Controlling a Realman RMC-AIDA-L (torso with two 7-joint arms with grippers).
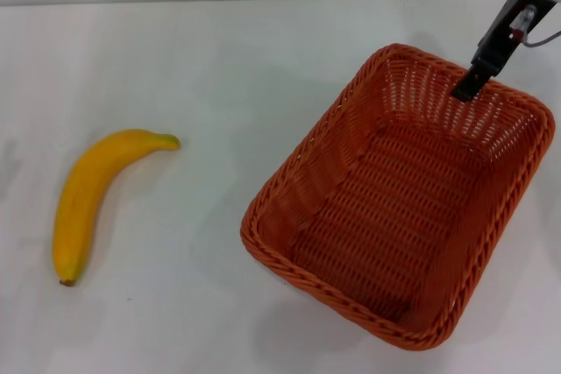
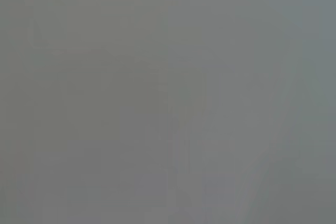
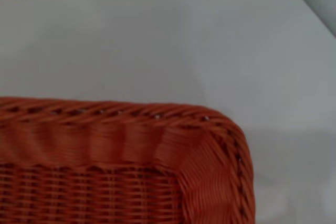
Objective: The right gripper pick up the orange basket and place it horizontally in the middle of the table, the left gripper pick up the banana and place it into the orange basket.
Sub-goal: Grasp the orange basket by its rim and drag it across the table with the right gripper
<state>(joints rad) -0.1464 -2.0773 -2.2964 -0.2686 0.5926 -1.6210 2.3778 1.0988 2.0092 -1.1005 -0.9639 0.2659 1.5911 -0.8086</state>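
The orange basket (image 1: 399, 208) sits askew on the white bench (image 1: 219, 59). The banana (image 1: 92, 199) lies well apart on its left. The right end effector (image 1: 469, 87) hangs over the basket's far rim.

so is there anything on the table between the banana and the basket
Nothing: in the head view only bare white table lies between the banana and the basket.

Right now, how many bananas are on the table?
1. The banana lies on the table, on the robot's left, apart from the basket. The basket holds nothing; none seem hidden.
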